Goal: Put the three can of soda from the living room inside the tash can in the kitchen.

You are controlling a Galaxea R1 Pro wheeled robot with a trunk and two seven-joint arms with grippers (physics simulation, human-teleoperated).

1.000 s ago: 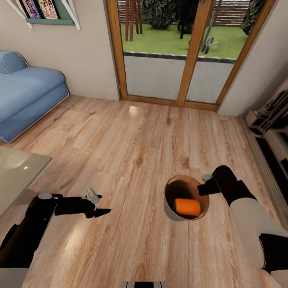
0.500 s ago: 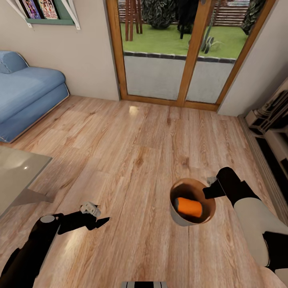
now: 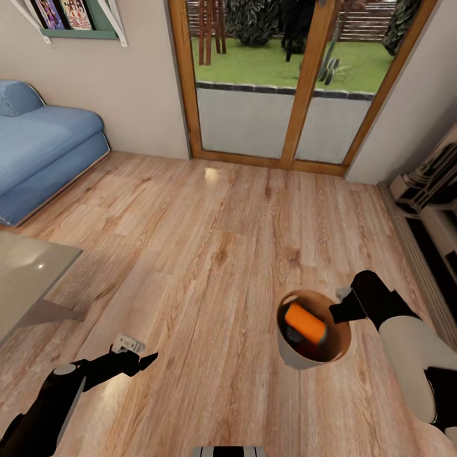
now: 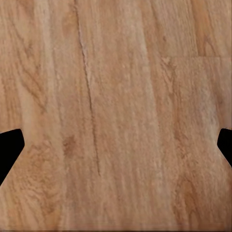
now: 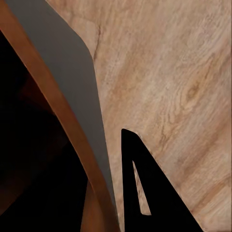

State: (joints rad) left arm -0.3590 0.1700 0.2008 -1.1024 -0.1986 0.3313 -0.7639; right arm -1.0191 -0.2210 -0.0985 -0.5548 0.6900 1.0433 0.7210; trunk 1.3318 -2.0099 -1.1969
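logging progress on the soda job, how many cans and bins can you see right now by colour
orange soda can: 1, lying in the bin
grey trash can, brown-orange inside: 1, held at the rim by the right gripper
blue soda cans: 1 seen
total: 3

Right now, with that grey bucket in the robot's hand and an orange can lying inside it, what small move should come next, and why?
Probably keep the grey, brown-lined bucket level and go on carrying it. The right gripper grips its rim, and the orange soda can lies tilted inside, so tipping could spill it. The left gripper hangs open and empty over the wood plank floor, with no can in sight outside the bucket to pick up.
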